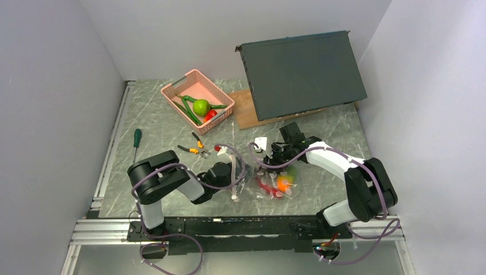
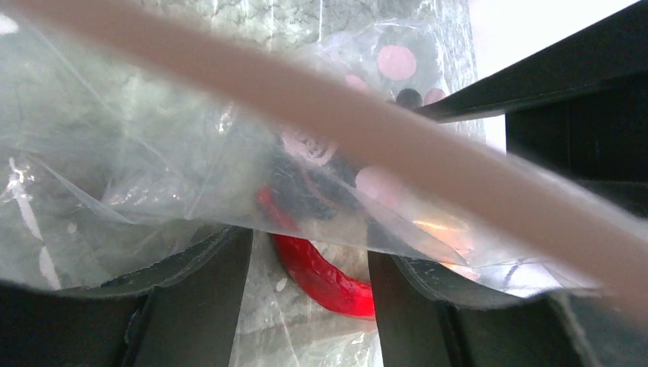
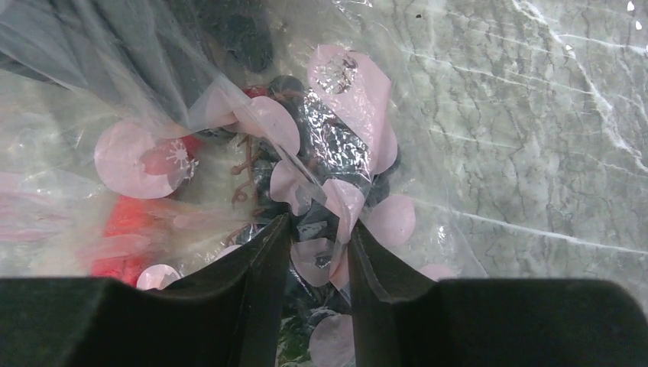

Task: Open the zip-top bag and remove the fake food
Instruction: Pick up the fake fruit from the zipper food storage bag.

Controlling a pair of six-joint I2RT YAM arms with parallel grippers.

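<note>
My left gripper [image 2: 309,241] gaped against the bag [image 2: 115,153]. The right gripper [image 3: 321,229] nearly pinched its film, though I couldn't tell if it gripped. The bag lay between them, food [image 2: 321,277] inside. I judged each should catch one layer, then part slowly.

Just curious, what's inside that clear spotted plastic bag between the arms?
A red plastic piece, an orange-green toy fruit and a dark lump show; the crinkled bag hides the rest.

The black-and-white left arm [image 1: 172,180] lies low, elbow folded, reaching rightward. The black left claw [image 1: 232,175] holds its fingers [image 2: 199,306] well apart. The right arm [image 1: 332,160] stretches leftward, and the right claw [image 1: 274,160] fingers [image 3: 260,267] stand close together, so its grip is unclear.
</note>
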